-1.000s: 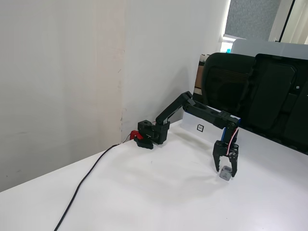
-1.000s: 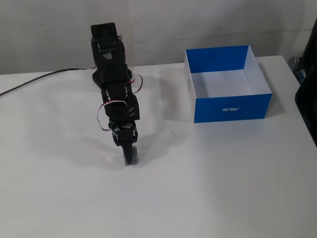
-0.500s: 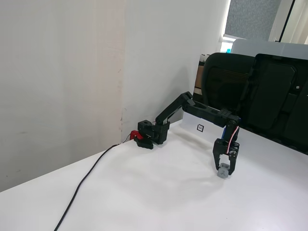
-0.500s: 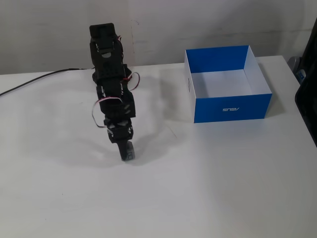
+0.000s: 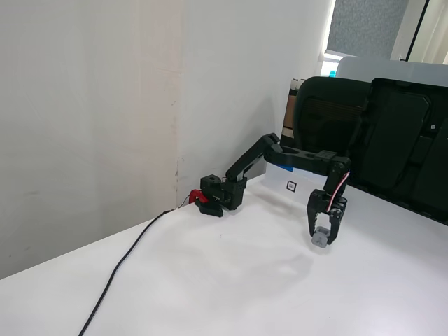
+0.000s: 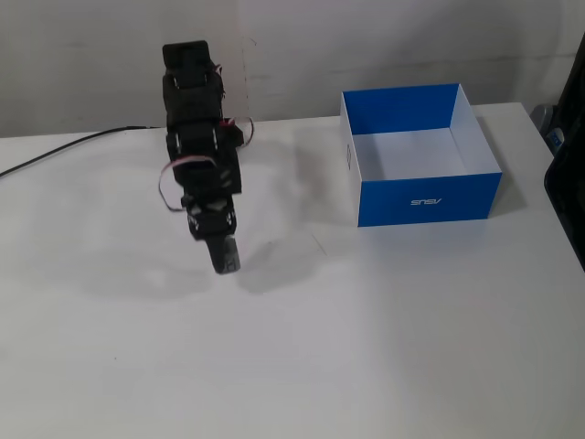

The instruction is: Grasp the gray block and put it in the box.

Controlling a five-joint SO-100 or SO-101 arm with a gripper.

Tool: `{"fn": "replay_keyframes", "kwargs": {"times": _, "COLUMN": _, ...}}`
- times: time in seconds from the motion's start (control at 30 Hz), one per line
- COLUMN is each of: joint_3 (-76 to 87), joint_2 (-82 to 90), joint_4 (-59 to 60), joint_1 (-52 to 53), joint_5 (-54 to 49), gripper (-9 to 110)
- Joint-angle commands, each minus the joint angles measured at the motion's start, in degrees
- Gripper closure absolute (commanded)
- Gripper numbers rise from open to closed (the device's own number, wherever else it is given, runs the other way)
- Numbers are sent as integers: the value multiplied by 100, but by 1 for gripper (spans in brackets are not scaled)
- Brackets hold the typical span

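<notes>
The gripper (image 5: 320, 238) pinches the gray block (image 5: 319, 239) between its fingers and has lifted it clear of the white table (image 5: 231, 294), higher than a moment ago. The blue and white box (image 6: 420, 155) sits well apart, unchanged.

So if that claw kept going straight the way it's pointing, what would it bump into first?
The gripper points down, shut on the gray block. Going straight on, the block would probably meet the bare white table first; nothing else appears below.
</notes>
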Motion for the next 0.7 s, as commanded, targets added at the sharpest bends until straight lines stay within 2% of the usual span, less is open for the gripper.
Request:
{"fn": "replay_keyframes", "kwargs": {"times": 0.0, "joint_3": 237, "joint_2": 1494, "joint_4": 132, "joint_1": 123, "joint_5": 26, "gripper": 101}}
{"fn": "replay_keyframes", "kwargs": {"times": 0.33, "joint_3": 1485, "joint_2": 3612, "joint_4": 53, "joint_1": 782, "joint_5": 26, "gripper": 101}}
{"fn": "replay_keyframes", "kwargs": {"times": 0.67, "joint_3": 2892, "joint_2": 5045, "joint_4": -334, "joint_1": 1608, "joint_5": 97, "gripper": 101}}
